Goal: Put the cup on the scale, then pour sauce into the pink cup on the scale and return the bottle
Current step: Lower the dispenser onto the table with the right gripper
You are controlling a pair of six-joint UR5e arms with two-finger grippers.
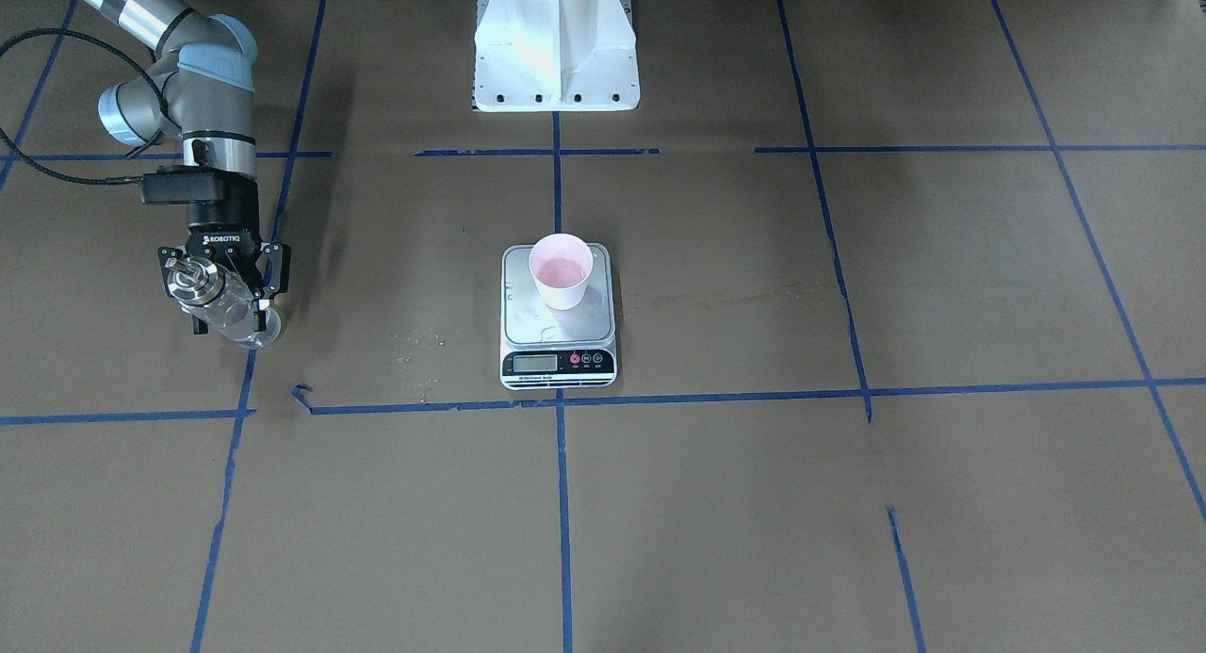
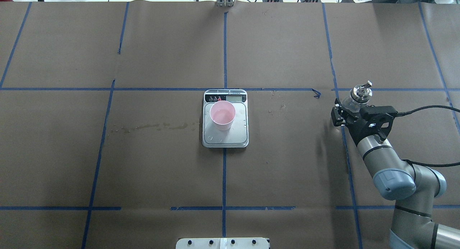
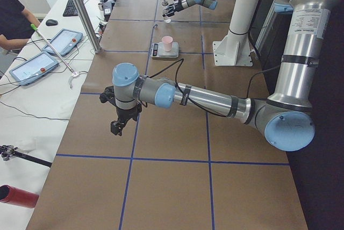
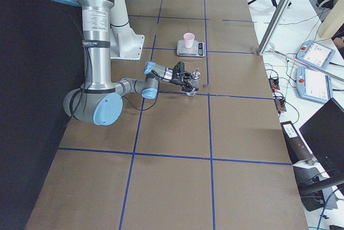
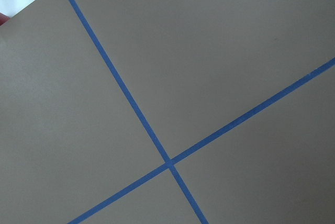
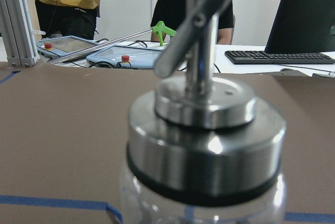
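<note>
The pink cup stands upright on the rear half of the scale, at mid-table; it also shows in the overhead view. My right gripper is far to the robot's right, shut on the clear glass bottle, which stands upright with its base at the table. The silver pourer cap fills the right wrist view. My left gripper hangs over bare paper far from the scale; it shows only in the exterior left view, open and empty.
The white robot base stands behind the scale. Wet stains mark the paper left of the scale, and droplets lie on its platform. Blue tape lines grid the table. Operators and tablets are beyond the far edge.
</note>
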